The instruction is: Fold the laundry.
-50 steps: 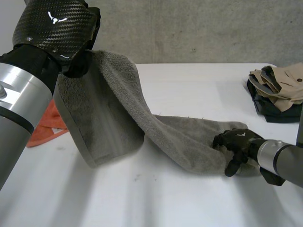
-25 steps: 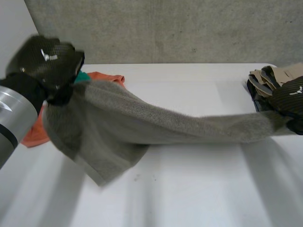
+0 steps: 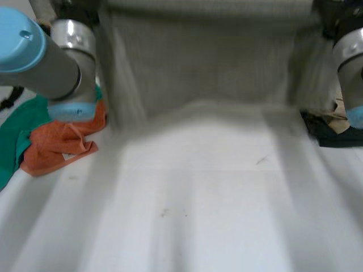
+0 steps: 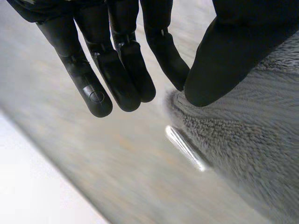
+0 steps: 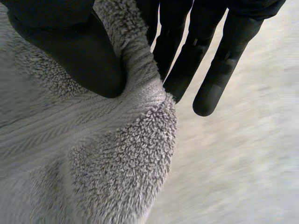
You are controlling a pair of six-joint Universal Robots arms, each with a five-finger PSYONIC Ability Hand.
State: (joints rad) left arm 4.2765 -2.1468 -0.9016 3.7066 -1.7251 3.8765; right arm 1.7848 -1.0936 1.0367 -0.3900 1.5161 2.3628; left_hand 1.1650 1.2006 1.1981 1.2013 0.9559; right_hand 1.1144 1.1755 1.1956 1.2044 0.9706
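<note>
A grey terry towel hangs spread above the far half of the table, stretched between my two arms. In the left wrist view my left hand pinches one upper corner of the towel between thumb and straight fingers. At the other upper corner, my right hand clamps the towel the same way, thumb on one face and fingers behind. The left arm and right arm stand raised at the two sides. The towel's lower edge hangs just above the table.
An orange cloth and a teal cloth lie at the table's left edge, under the left arm. A pile of black and beige clothes sits at the right edge. The white table stretches in front of the towel.
The right hand closed on the towel's end, then both arms rose and drew apart. The towel went from lying draped on the table to hanging spread in the air.
</note>
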